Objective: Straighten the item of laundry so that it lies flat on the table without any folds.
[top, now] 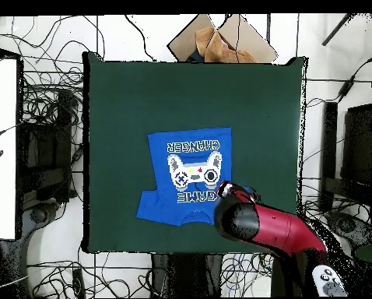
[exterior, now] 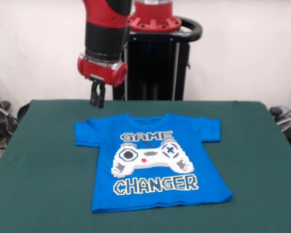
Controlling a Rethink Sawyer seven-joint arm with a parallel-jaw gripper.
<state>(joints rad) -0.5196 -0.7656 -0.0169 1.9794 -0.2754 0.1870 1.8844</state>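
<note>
The T-shirt [exterior: 155, 162] lies flat on the tabletop [exterior: 39, 170], collar toward the raised pincer [exterior: 97, 100], reading "GAME CHANGER"; pincer tips together, empty.

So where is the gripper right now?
In the front view the gripper hangs above the dark green felt table, just beyond the left sleeve of the bright blue T-shirt, not touching it.

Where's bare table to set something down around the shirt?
Wide bare strips of the dark green felt table flank the bright blue T-shirt on both sides, and a broad patch runs between its hem and the table edge in the overhead view. Crowded only at the collar end, where the black gripper hangs.
</note>
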